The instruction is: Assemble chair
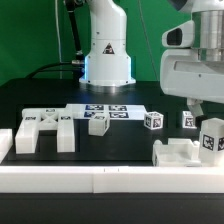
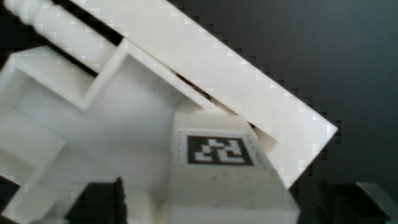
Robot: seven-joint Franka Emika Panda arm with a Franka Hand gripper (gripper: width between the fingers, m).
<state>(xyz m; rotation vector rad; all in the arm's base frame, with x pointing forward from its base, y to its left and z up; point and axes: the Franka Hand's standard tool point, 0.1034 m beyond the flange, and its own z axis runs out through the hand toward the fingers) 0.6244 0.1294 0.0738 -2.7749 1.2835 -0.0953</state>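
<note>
As the gripper (image 2: 235,203) stands spread astride the tagged leg block (image 2: 222,150), pinching nothing, I judge that block set on the white assembly (image 1: 178,152) at near right. Early stage: the notched frame (image 1: 45,128) at left and the small blocks (image 1: 153,120) lie unjoined.

The notched frame (image 1: 40,128) and the leg block (image 2: 231,185) are showing plain white, the block's square tag (image 2: 222,150) is presenting a black-and-white pattern, the table (image 1: 35,100) is appearing black, the backdrop (image 1: 150,40) is appearing green, and the white robot base (image 1: 107,50) is glowing blue around its foot.
</note>
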